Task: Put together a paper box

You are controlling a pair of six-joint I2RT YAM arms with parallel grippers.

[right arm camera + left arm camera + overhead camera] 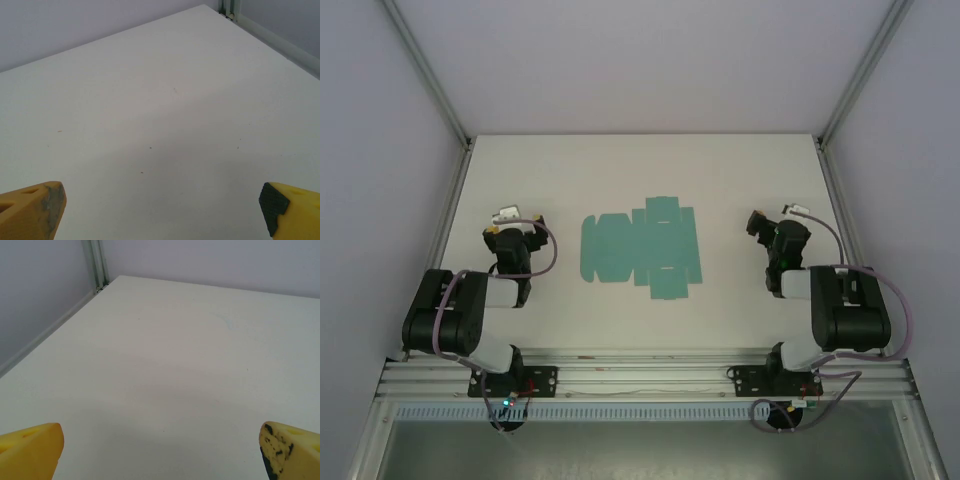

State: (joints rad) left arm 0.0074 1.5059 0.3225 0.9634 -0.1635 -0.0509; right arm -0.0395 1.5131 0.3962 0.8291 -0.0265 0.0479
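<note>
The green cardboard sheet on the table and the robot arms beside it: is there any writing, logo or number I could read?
No readable text anywhere.
Paper box: plain teal flat sheet, no print.
Left gripper and right gripper: yellow fingers with dark scuffs, no lettering.
Left arm and right arm: any labels too small to tell.

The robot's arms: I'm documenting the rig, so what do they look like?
Left arm and right arm have black and white segments with looping purple-grey cables. The left gripper's fingers are yellow, black-flecked; the right gripper's fingers are yellow with dark textured pads.
</note>
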